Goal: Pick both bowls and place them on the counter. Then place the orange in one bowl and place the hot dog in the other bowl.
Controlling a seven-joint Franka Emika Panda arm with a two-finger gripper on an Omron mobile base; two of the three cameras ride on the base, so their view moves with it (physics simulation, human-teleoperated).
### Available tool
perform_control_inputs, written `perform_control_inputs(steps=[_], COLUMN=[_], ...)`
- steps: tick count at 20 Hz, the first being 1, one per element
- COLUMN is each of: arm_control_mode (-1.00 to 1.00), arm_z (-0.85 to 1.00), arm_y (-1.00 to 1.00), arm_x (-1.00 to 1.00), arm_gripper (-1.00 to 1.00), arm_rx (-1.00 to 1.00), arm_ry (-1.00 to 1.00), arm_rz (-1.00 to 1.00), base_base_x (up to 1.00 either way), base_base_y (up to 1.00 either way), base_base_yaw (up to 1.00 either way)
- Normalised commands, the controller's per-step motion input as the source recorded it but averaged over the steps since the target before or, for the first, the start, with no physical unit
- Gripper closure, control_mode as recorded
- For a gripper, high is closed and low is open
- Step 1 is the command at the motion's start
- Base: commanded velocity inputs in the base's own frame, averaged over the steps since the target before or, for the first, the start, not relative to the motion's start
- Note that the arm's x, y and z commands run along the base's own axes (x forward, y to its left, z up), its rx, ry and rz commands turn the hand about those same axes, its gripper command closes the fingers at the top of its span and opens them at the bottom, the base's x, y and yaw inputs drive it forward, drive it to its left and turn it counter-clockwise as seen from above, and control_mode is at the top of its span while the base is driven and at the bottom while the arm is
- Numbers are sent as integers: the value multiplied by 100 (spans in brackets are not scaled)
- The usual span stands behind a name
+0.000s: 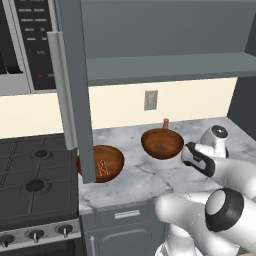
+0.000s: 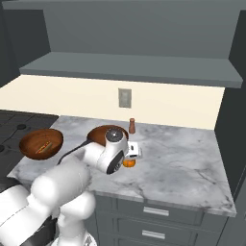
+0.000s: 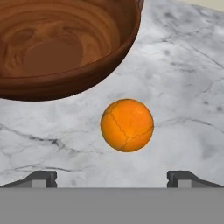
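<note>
On the veined marble surface (image 3: 183,87), the small bright orange (image 3: 127,125) sits mid-frame, directly ahead of the gripper (image 3: 112,178) (jaws spread wide, empty).

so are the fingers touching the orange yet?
Apart. In the hand view, bare counter shows between the orange and both fingers, which stand wide on either side.

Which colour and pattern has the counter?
White-grey marble with darker grey veins; the counter shows best in the hand view.

bowls (image 3: 65,48): glossy grained wood | counter (image 3: 183,74): polished veined marble | orange (image 3: 127,125): smooth, faintly cracked skin
</note>
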Motion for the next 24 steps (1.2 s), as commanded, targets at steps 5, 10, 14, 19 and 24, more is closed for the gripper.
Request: perform_control_inputs(steps=[5,10,14,19,24], arm_control_mode=[-100,-100,-100,-100,-100], arm_z=[-18,-19,-19,-14,-17], arm_y=[-12,-8,-3,-1,0], arm_x=[27,21,23,17,18], arm_gripper=[-100,-100,-100,-100,-100], arm_rx=[0,0,0,0,0], arm_ry=[2,2,3,2,3], arm_rz=[1,0,0,1,0], base_base_x=[0,0,0,0,0], base_base_y=[0,0,0,0,0], base_base_yaw=[0,0,0,0,0])
